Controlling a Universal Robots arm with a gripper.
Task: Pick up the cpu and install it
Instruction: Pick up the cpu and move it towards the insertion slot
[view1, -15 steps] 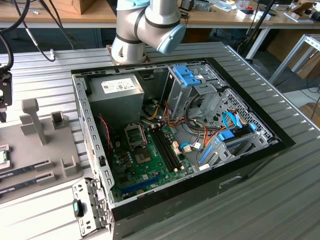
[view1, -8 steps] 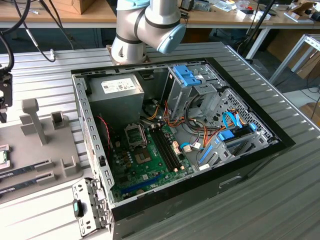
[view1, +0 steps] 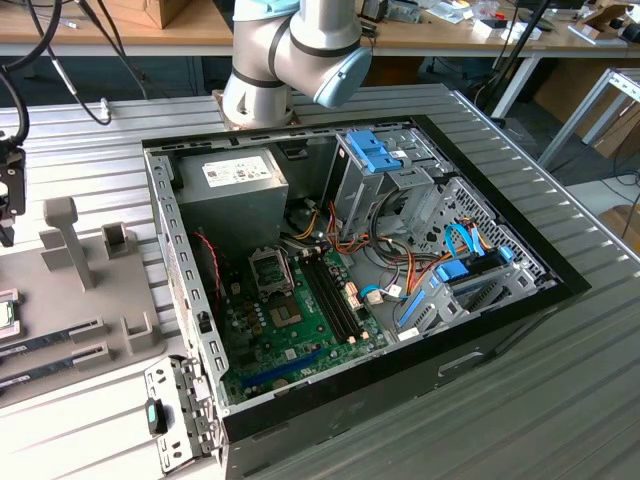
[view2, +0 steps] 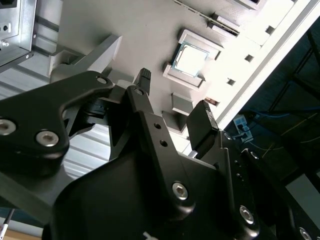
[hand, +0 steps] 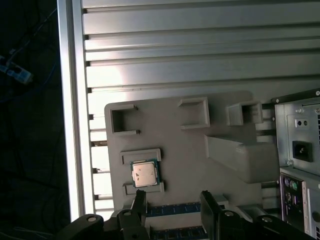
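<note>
At the exterior view's left, a grey fixture plate (view1: 120, 300) lies on the ribbed metal worktop (view1: 560, 400), close to that edge of it. The cpu (hand: 145, 173) sits flat in a shallow square pocket of this plate, silvery top up. The first wrist view shows that this pocket is near the worktop's outer edge. Just beside it, in slots of the same plate, two memory sticks (view1: 55, 335) lie side by side.

The gripper (hand: 174, 206) hangs over the plate, near the cpu but apart from it. Its fingers (view2: 202, 120) are part open and released, with nothing between them. In both wrist views the gap between them frames part of the plate. The cpu lies just ahead of the fingertips, in line with one finger rather than centred in the gap.

Further toward the exterior view's right, in the middle of the worktop, stands an open computer case (view1: 500, 325). Inside it lies a green motherboard (view1: 290, 330), and a silvery socket frame (view1: 270, 268) sits on the board just below the grey power supply (view1: 230, 180) — well apart from the cpu. Blue-tabbed drive cages (view1: 380, 150) take up the case's side toward the exterior view's right.
</note>
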